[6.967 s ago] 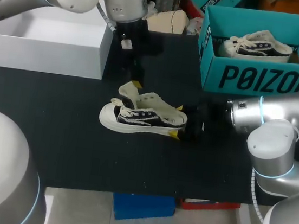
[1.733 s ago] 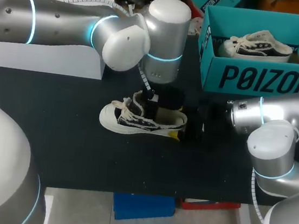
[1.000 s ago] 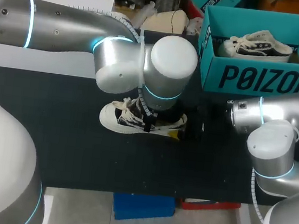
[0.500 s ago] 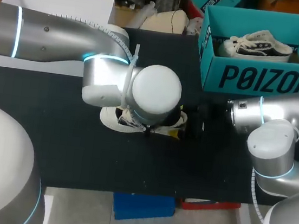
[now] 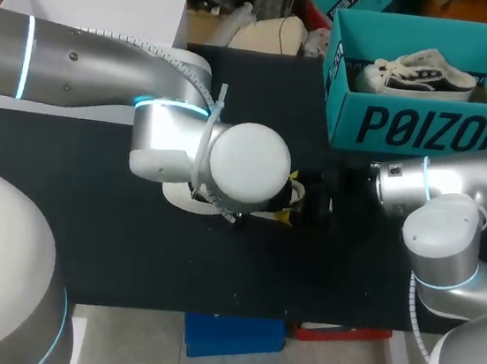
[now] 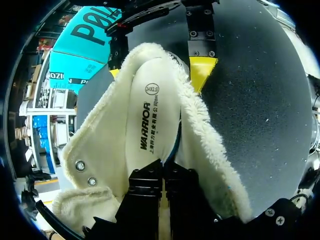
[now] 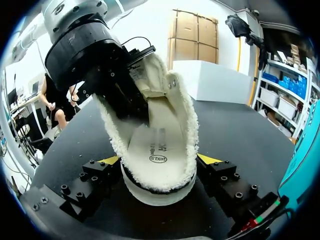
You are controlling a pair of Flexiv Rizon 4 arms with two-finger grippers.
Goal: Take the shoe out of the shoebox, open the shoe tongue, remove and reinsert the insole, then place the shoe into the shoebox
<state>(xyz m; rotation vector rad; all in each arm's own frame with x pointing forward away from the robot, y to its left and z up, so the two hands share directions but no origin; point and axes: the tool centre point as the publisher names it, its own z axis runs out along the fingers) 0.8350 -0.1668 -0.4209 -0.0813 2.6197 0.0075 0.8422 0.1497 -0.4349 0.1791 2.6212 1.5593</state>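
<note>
The right gripper (image 7: 159, 160) clamps the shoe (image 7: 186, 131) by its heel — the left gripper (image 6: 163, 172), nearly closed, pinches the insole (image 6: 155, 112) inside.

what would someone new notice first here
The big silver left arm fills the middle of the head view, bent over a fleece-lined shoe on the black table, with the left gripper down inside the shoe. The right gripper clamps the shoe's heel from both sides. At the far right stands a teal shoebox holding a second shoe.
</note>
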